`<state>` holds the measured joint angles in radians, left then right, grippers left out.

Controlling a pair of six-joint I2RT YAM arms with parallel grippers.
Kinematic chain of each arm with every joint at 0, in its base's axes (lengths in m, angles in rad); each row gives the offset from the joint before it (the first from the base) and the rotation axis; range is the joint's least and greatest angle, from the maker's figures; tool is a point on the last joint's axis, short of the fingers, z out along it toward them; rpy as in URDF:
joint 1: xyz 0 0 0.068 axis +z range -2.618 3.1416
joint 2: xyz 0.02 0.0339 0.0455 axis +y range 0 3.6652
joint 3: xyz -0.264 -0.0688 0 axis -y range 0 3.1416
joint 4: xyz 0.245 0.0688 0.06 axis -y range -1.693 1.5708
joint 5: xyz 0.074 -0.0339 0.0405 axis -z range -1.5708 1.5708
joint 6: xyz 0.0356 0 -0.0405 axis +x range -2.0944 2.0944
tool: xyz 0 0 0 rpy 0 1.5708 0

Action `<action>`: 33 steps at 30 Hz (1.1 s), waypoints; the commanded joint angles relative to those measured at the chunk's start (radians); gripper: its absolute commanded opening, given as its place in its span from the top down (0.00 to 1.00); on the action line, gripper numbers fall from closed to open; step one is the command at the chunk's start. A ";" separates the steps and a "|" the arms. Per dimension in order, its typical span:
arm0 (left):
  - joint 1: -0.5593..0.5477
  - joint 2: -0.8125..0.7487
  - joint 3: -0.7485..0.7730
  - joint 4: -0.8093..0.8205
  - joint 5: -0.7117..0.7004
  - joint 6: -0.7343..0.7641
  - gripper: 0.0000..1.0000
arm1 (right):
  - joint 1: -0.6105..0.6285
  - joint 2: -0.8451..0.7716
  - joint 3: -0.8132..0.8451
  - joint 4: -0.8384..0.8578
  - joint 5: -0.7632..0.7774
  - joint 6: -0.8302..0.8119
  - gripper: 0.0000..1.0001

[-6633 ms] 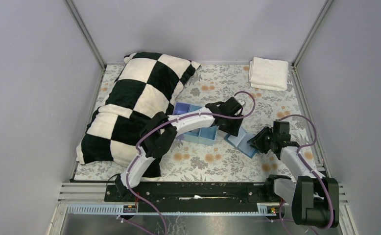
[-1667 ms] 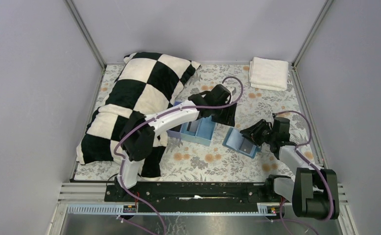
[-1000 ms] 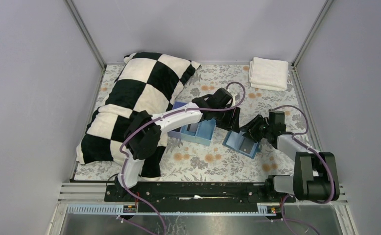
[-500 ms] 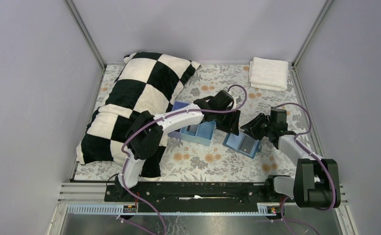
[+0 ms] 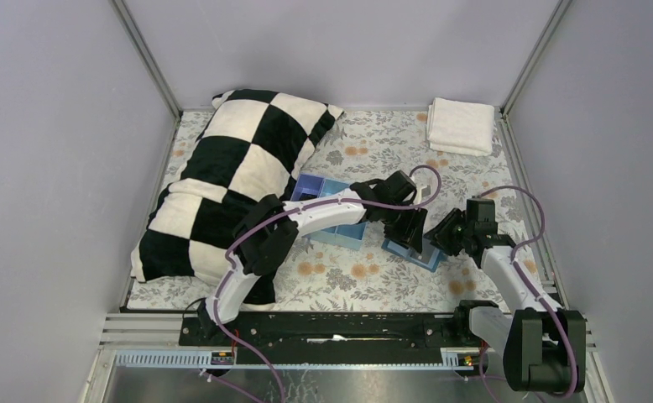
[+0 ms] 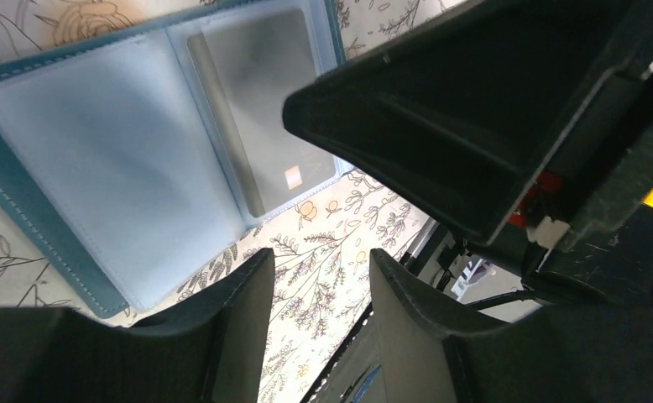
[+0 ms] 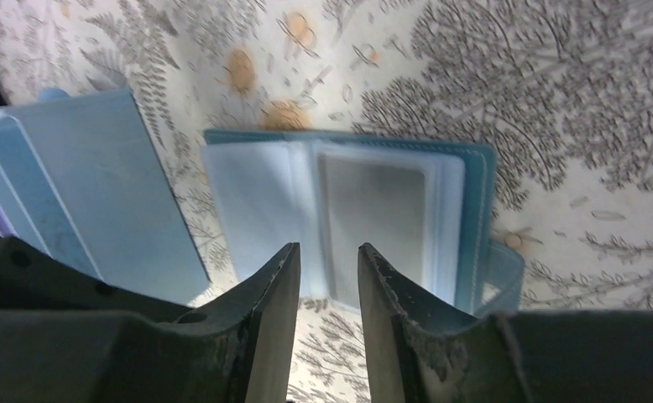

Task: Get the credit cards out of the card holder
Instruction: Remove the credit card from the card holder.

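Left gripper (image 5: 407,225) is held above the card holder (image 5: 430,255) with fingers parted and empty; the holder's laid open flat on the floral cloth (image 5: 348,277). A credit card (image 7: 373,214) is tucked in its right-hand sleeve, long axis along the spine, nearer the right gripper (image 5: 443,233), also slightly parted and empty.

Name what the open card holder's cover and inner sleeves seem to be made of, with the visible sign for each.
Card holder cover: probably matte teal faux leather or fabric; a stitched seam runs along its edge. Sleeves: likely frosted soft plastic; a dark card shows hazily through one.
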<state>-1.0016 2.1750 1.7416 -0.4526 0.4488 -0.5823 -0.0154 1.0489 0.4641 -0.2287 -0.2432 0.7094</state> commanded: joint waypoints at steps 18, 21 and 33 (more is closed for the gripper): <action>0.049 0.099 -0.010 0.095 0.013 -0.044 0.65 | -0.009 -0.019 -0.059 -0.085 0.093 -0.044 0.67; 0.052 0.109 -0.020 0.096 0.005 -0.050 0.67 | -0.009 0.002 -0.057 -0.083 0.086 -0.046 0.65; 0.056 0.113 -0.035 0.079 -0.007 -0.040 0.68 | -0.011 0.037 -0.069 -0.037 0.034 -0.051 0.53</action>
<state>-0.9504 2.2772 1.7119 -0.3866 0.4572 -0.6342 -0.0208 1.0542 0.4099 -0.2806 -0.2012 0.6785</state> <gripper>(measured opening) 0.319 0.455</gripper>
